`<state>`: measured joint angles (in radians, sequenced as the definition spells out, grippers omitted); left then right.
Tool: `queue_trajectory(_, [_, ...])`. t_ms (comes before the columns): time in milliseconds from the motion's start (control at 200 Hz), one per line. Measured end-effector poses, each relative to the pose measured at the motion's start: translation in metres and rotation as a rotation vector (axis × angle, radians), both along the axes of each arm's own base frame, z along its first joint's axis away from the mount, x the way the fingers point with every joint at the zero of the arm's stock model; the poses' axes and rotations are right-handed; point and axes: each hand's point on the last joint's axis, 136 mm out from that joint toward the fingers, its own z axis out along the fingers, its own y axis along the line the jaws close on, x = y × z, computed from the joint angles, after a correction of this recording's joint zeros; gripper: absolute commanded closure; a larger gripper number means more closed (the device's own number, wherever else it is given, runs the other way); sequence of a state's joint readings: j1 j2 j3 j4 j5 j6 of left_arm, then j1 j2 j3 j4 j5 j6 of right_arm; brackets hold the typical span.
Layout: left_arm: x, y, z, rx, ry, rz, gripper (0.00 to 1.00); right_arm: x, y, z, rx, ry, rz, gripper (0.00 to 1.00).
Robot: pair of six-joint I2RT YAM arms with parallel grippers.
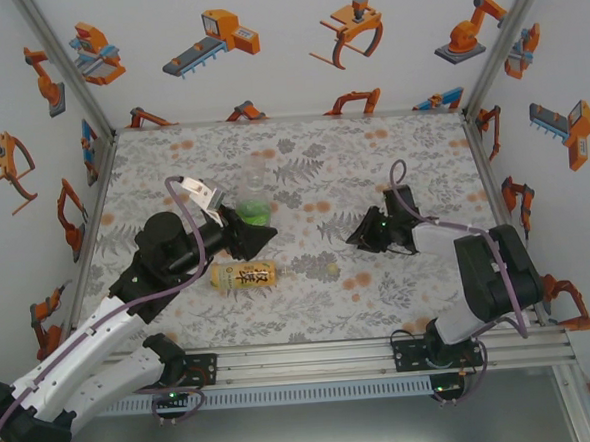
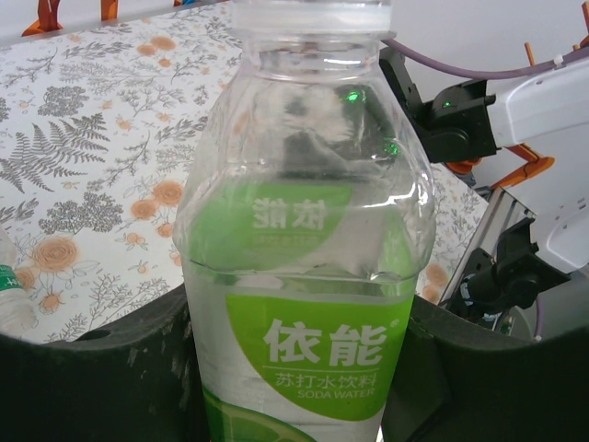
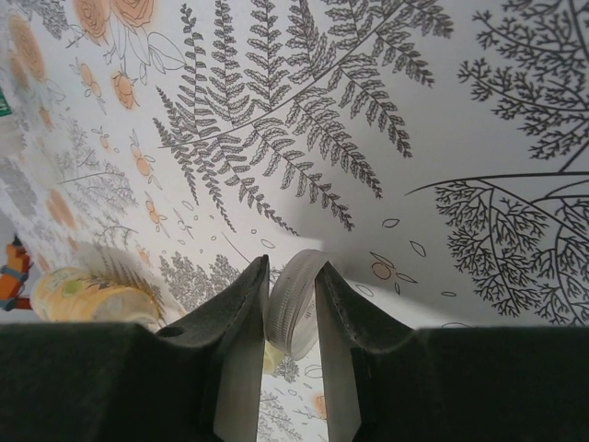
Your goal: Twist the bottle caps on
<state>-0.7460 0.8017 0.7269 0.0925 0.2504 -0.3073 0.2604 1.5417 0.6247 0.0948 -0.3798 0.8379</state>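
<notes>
Bottle cap (image 3: 293, 299), white, round and finely ridged plastic, is pinched on edge between the dark, wedge-shaped fingers of the right gripper (image 3: 293, 322), which are closed to a narrow gap over the fern-and-flower printed table (image 1: 371, 156). A green-labelled bottle (image 2: 304, 276) of smooth clear plastic is held upright, clamped low on its body by the left gripper (image 1: 254, 232). An amber bottle (image 1: 243, 275) with a yellow label is seen lying on its side nearby, towards the table's near edge.

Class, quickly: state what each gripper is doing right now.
Left gripper: closed, holding the green-label bottle.
Right gripper: closed, holding a white cap.
</notes>
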Motion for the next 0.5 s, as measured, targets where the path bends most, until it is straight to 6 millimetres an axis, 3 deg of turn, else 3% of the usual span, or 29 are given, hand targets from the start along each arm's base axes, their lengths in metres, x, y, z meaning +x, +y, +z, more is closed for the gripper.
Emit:
queue_trajectory(120, [0.0,0.0,-0.001,0.001,0.001,0.0,1.0,-0.001,-0.003,-0.001,0.057,-0.009,-0.019,0.83])
queue_trajectory(501, [0.001,-0.004,0.002,0.003,0.003,-0.006,1.0,0.004,0.014,-0.002,0.223,-0.035,-0.012,0.76])
